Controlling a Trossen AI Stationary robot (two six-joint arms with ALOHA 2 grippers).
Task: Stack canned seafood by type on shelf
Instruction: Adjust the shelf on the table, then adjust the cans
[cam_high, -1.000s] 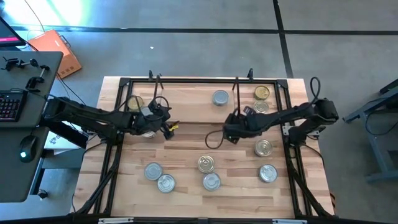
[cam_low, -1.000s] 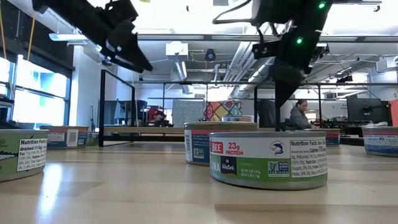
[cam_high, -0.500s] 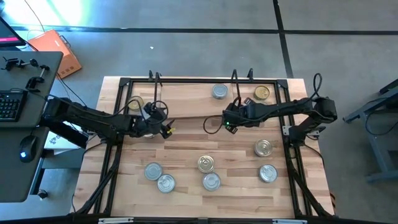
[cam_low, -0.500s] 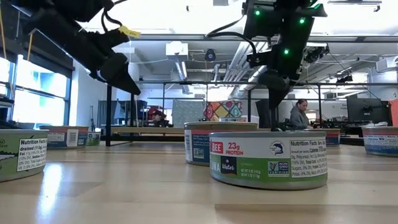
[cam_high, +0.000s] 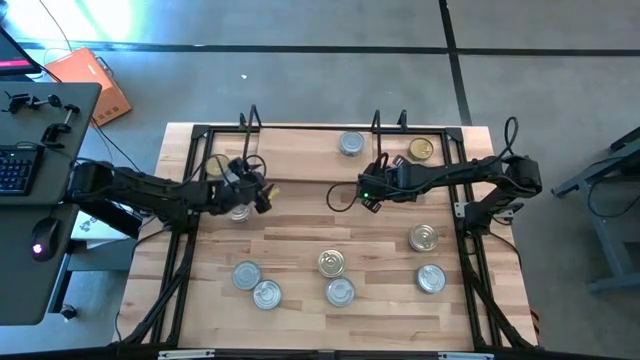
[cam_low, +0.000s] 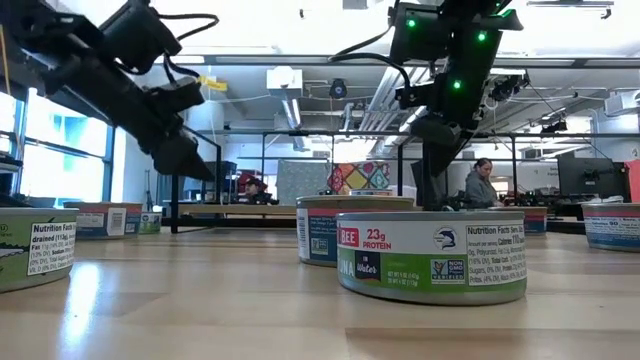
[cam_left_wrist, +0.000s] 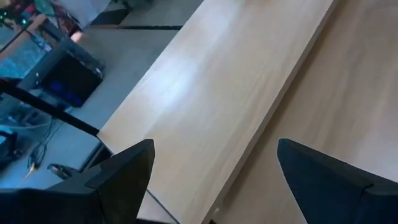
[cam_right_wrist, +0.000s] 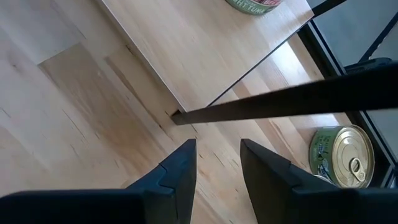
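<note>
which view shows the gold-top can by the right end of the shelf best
The right wrist view: the gold-top can fills a corner close up, pull tab and green label clear. The high view shows only a small gold disc beside the shelf. The other two views do not clearly show it.

Right gripper above the shelf's corner

The right gripper (cam_right_wrist: 217, 171) hung with its two dark fingers (cam_right_wrist: 177, 171) slightly parted and nothing between them, over the tabletop (cam_right_wrist: 68, 106) just off the corner of the shelf (cam_right_wrist: 199, 50). A black bar (cam_right_wrist: 280, 102) crossed beside that corner. A gold-topped tin (cam_right_wrist: 345, 158) lay on the tabletop beyond the bar, and a green-labelled tin (cam_right_wrist: 255, 5) sat on the shelf board near its edge.
</note>
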